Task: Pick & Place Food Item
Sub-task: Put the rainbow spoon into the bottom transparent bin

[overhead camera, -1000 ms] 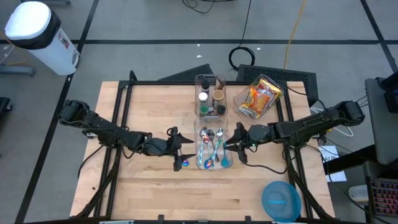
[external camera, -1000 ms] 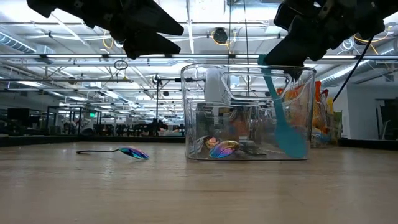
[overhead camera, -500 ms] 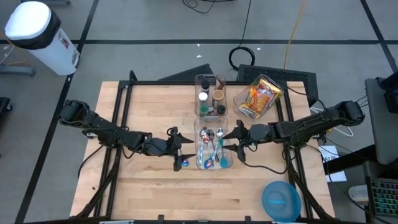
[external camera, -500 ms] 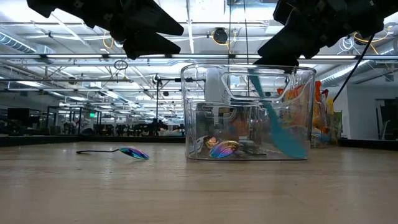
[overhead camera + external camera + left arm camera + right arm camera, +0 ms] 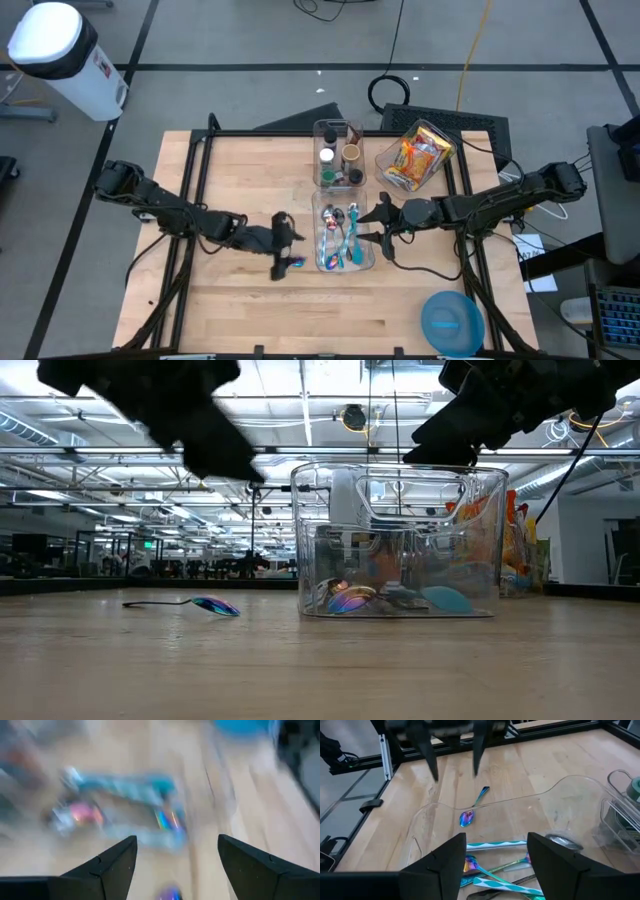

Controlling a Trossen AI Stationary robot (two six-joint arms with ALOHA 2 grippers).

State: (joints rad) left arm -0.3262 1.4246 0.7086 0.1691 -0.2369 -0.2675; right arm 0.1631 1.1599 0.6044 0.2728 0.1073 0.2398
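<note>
The right gripper [image 5: 381, 227] is held just above the right rim of a clear tub [image 5: 343, 262], its fingers [image 5: 555, 855] spread apart with nothing between them. Directly below and ahead of it, inside the tub, several spoons [image 5: 507, 882] are seen lying flat on the bottom, among them teal-handled ones and a teal spoon [image 5: 446, 598] resting near the right wall. Beyond the tub's far side from this gripper, the left gripper [image 5: 281, 245] is poised over the bare wood of the table [image 5: 230, 310], its jaws also parted and empty. Just beneath and beside that gripper, a single iridescent spoon [image 5: 291, 263] is left on the tabletop, close to the tub but outside it. Farther back from both grippers, a second clear box of small jars [image 5: 338, 155] and a tilted clear container of snack packets [image 5: 413, 158] are placed. A blue bowl [image 5: 451, 320] is set near the table's front right corner.
</note>
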